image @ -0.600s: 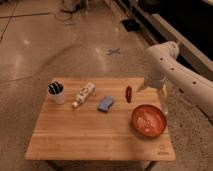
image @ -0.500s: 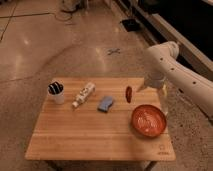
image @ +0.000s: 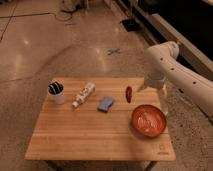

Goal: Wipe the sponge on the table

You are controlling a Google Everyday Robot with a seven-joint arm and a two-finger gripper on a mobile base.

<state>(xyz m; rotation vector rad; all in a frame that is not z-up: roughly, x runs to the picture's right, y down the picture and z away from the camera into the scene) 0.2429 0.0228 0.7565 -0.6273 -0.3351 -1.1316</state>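
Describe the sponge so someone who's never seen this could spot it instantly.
On the wooden table, look near the middle, between the white bottle and the red bowl. The sponge is the only flat blue pad there. The gripper hangs at the table edge beyond the bowl.

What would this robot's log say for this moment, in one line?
wipe: not started | gripper: by right edge of table, behind red bowl | sponge: mid-table, untouched

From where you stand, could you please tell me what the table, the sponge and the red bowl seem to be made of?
The table: light matte wood, plank seams showing. The sponge: dull blue, probably foam. The red bowl: glossy with highlights, plastic or glazed ceramic. The gripper hangs by the table's right edge, beyond the bowl.
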